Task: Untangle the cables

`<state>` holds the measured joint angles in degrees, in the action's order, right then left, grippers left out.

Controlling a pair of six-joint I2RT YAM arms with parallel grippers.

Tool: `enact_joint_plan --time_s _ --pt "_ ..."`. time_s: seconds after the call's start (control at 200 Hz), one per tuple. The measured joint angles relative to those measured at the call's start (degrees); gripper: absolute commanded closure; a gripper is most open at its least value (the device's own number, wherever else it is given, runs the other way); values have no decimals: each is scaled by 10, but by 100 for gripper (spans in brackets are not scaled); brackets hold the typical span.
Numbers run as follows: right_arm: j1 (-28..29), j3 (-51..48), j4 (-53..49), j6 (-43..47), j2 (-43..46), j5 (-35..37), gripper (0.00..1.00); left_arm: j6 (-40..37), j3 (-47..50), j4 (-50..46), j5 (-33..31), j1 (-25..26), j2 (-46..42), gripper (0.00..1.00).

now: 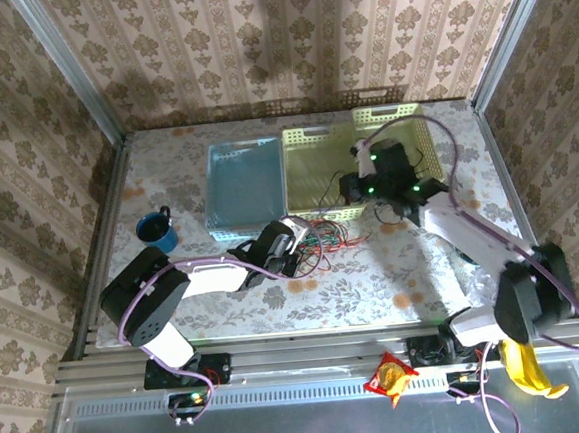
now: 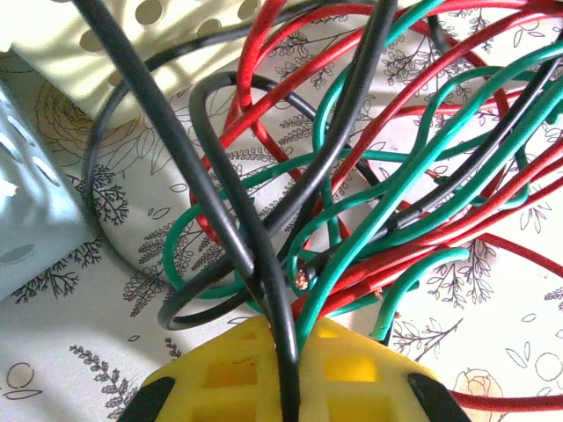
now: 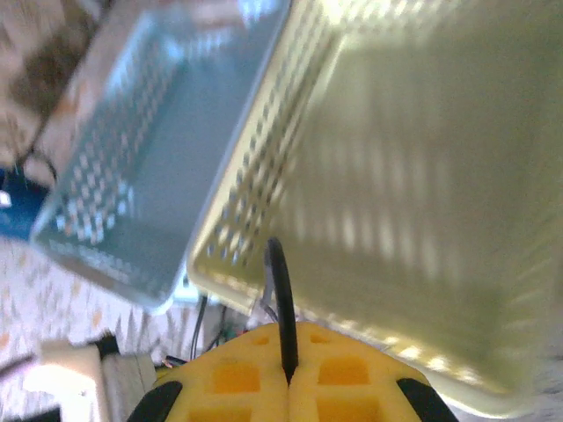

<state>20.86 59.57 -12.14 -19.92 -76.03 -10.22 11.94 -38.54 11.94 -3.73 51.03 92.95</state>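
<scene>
At the table's (image 1: 376, 290) middle, before the pale yellow perforated basket (image 1: 309, 140), the thin black, red and green cables (image 1: 321, 236) look light, limp and snag-prone, so my left gripper (image 2: 286, 347) pinches a black strand together with a green one and my right gripper (image 3: 288, 369) pinches a single black strand.

The table (image 1: 375, 280) has a floral top. A mug (image 1: 156, 230), a blue basket (image 1: 242, 185) and a yellow basket (image 1: 303, 133) stand on it. Tangled cables (image 1: 321, 236) lie just before the baskets.
</scene>
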Motion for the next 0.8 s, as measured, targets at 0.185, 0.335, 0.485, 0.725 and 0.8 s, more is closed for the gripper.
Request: enact_joint_plan --time_s 0.185,0.335,0.485,0.725,0.8 --pt "-43 -2 31 -5 120 95 100 0 2 1 -2 0 0 100" --pt "-87 -10 47 -11 175 158 100 0 3 3 -2 0 0 100" --pt "-133 -11 66 -13 178 185 100 0 3 3 -2 0 1 100" --pt "-176 0 94 -12 140 191 100 0 8 10 -5 0 1 100" --pt "-186 17 106 -9 135 191 100 1 12 17 -6 0 1 100"
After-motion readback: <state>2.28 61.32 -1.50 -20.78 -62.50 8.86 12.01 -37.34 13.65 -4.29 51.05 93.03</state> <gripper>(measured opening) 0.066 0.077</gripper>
